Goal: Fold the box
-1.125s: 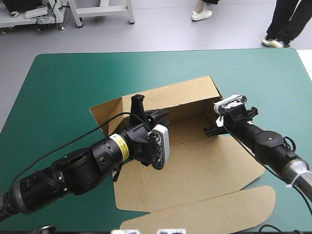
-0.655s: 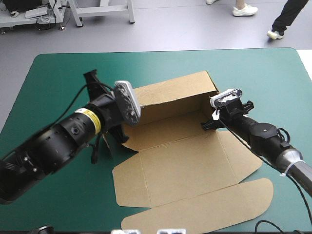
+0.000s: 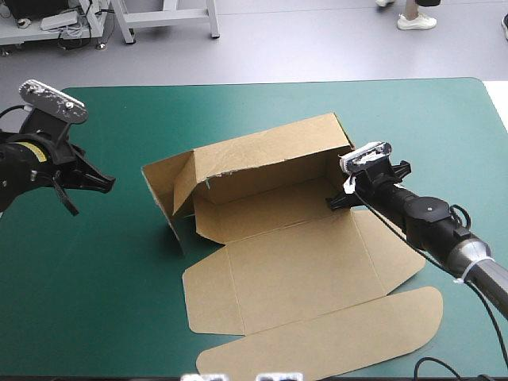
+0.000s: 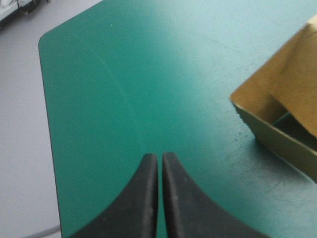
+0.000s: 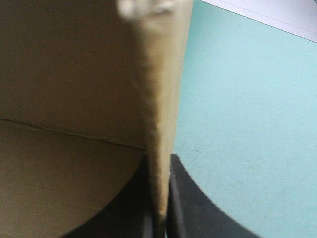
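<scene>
**Left arm off the box, right clamp holding**

- Change: just before, the left arm was over the box at its left end. It has now pulled back to the table's left edge, well apart from the board.
- Left gripper: fingers pressed together, nothing between them, only teal-green cover ahead. The box's left corner is off to one side in its wrist view.
- The left end wall stands on its own after release, though tilted, with its inner flap leaning in. My read: raised, not tucked, so it could sag back.
- Right gripper: no real move. It reaches in from the table's right side, low and near level, fingers all but closed on the right end wall. The right wrist view shows the board edge running between them.
- Box location: middle of the table. The back wall is up, and the front panel and lid lie flat toward the near edge.
- Task: roughly half done. The left end likely needs a tuck, and the front panel is not yet raised.
</scene>
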You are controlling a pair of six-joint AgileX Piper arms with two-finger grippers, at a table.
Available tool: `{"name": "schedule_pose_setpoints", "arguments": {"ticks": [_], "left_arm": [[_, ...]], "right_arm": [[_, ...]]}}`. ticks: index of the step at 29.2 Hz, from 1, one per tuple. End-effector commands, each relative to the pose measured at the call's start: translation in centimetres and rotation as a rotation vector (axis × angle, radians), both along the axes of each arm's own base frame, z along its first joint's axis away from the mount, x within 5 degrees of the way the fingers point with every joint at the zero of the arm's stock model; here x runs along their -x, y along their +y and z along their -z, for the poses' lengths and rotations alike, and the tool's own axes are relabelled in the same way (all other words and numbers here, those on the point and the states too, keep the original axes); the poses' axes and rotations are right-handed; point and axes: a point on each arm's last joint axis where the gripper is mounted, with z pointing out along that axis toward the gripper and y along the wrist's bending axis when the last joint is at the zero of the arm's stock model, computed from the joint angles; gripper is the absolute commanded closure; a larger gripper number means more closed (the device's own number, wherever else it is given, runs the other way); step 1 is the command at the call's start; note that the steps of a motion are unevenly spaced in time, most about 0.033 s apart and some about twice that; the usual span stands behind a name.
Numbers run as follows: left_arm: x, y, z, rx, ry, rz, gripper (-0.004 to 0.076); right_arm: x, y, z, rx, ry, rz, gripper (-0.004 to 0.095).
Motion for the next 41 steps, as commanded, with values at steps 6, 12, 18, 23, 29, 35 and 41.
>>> {"name": "schedule_pose_setpoints", "arguments": {"ticks": [6,12,18,23,29,35,41], "left_arm": [[-1.1,3.7,2.4,0.101,-0.035,-0.169,0.0713],[-1.6,3.8,4.3,0.153,0.001,-0.175,0.0713],[-1.8,3.8,4.4,0.151,-0.012,-0.174,0.0713],[-1.8,3.9,4.3,0.135,-0.021,-0.178,0.0713],[-1.9,3.9,4.2,0.136,-0.038,-0.177,0.0713],[-2.1,3.9,4.1,0.136,-0.062,-0.174,0.0713],[-2.1,3.9,4.1,0.137,-0.062,-0.176,0.0713]], "right_arm": [[0.6,1.2,-1.9,0.007,-0.045,-0.188,0.0926],[0.8,1.3,-3.5,0.002,0.069,-0.325,0.0926],[0.2,-0.7,-6.9,0.004,0.200,-0.265,0.0926],[0.2,-2.1,-8.8,-0.069,0.291,-0.202,0.0926],[0.4,-3.1,-8.7,-0.133,0.398,-0.121,0.0926],[0.4,-3.2,-6.4,-0.103,0.608,-0.110,0.0926],[-0.7,-3.3,-5.2,-0.086,0.641,-0.096,0.0924]]}}
